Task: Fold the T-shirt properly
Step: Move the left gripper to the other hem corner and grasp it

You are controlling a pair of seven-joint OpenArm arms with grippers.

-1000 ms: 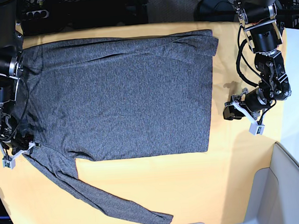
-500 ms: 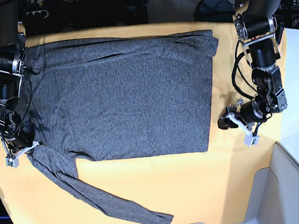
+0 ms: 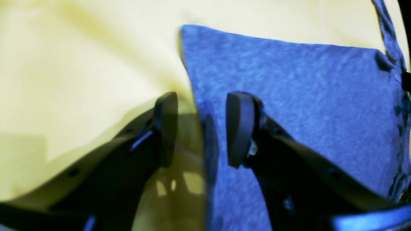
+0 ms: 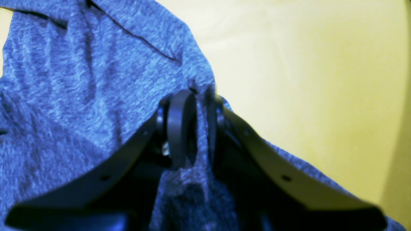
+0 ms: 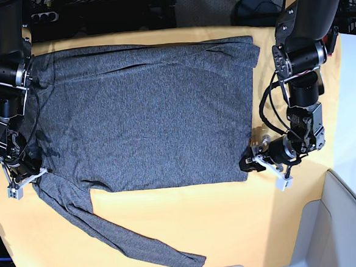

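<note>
My right gripper [image 4: 196,128] is pinched tight on a fold of the shirt [image 5: 146,111] at the sleeve root. My left gripper [image 3: 200,128] gapes, holding nothing, jaws straddling the shirt's hem corner. The shirt lies flat on the cloth [image 5: 233,221], one sleeve [image 5: 118,235] trailing off its lower edge. I judge the left should sink lower and bite the edge fully before lifting, both sides level.

T-shirt [image 4: 80,80] blurred, cut off

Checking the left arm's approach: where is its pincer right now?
In the base view the left pincer is at the right, open, straddling the T-shirt hem's lower right corner.
</note>
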